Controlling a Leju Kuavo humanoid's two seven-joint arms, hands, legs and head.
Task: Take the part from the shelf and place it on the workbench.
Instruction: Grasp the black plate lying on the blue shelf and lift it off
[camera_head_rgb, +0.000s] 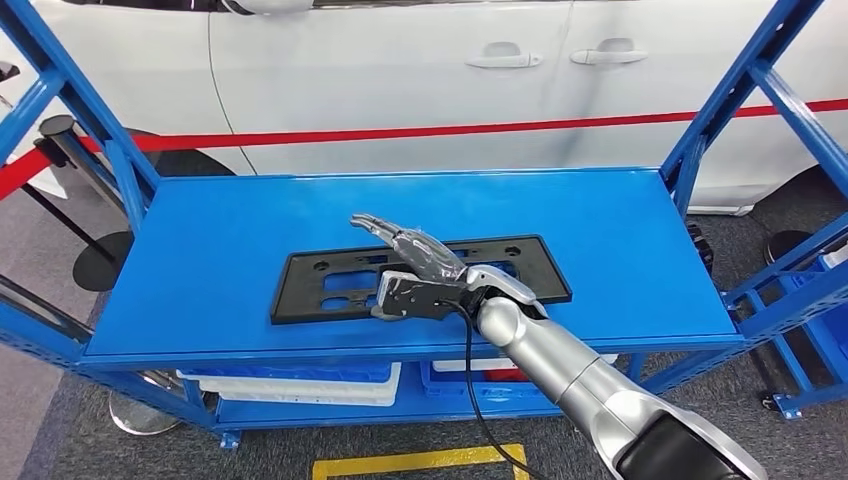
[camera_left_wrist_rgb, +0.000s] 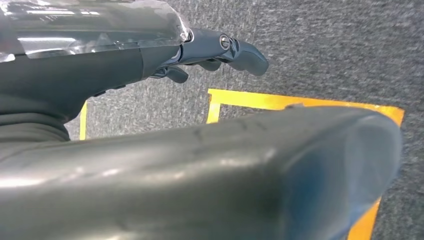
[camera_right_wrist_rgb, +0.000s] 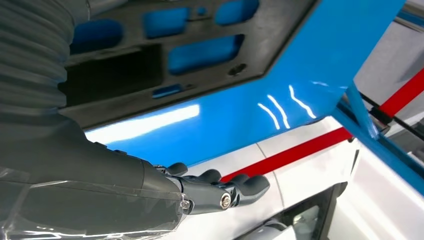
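**Reaching over the part on the blue shelf**

Running left to right in the head view: a black stanchion (camera_head_rgb: 58, 128) stands beside the left blue upright (camera_head_rgb: 95, 125), and a red barrier tape (camera_head_rgb: 420, 132) crosses in front of a white car (camera_head_rgb: 400, 70) behind the rack. The blue shelf (camera_head_rgb: 200, 260) shows bare surface on both sides of the part (camera_head_rgb: 310, 285), a flat black perforated plate lying near the front edge, roughly centred. The right hand (camera_head_rgb: 415, 262) hovers above the plate's middle, fingers extended and spread, holding nothing; whether it touches the plate cannot be told. White and blue bins (camera_head_rgb: 300, 385) sit on the tier below. A yellow floor marking (camera_head_rgb: 420, 462) lies on grey carpet. In the left wrist view, the left hand (camera_left_wrist_rgb: 210, 52) hangs over the carpet, fingers loosely extended, empty.
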